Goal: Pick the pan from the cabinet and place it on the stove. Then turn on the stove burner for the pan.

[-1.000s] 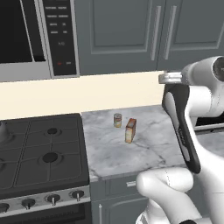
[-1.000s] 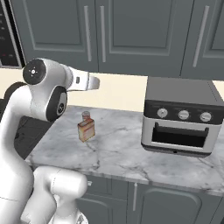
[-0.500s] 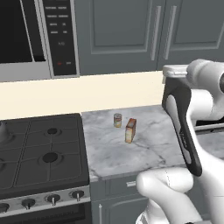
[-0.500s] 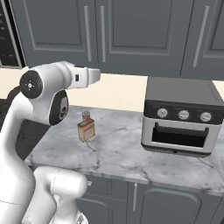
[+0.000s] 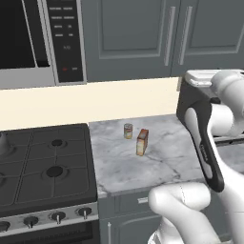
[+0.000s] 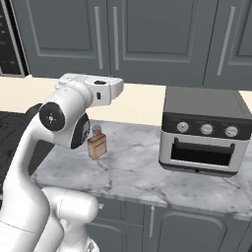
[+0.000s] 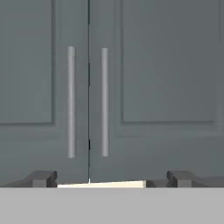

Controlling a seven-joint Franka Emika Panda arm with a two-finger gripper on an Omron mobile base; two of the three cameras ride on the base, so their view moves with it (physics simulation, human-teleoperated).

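We face the cabinet, the grey wall cupboard above the marble counter, and both its doors are shut, so the pan is nowhere to be seen; we judge it sits behind them. The stove lies off to the left of the counter, well apart from where the arm is raised. In the hand view the two long bar handles stand upright on either side of the seam between the doors, straight ahead of the gripper and a little above the fingertips. The jaws stand fully apart and hold nothing. The handles run vertically while the fingers sit side by side across them, so we judge the hand already suits closing around one bar once it advances.
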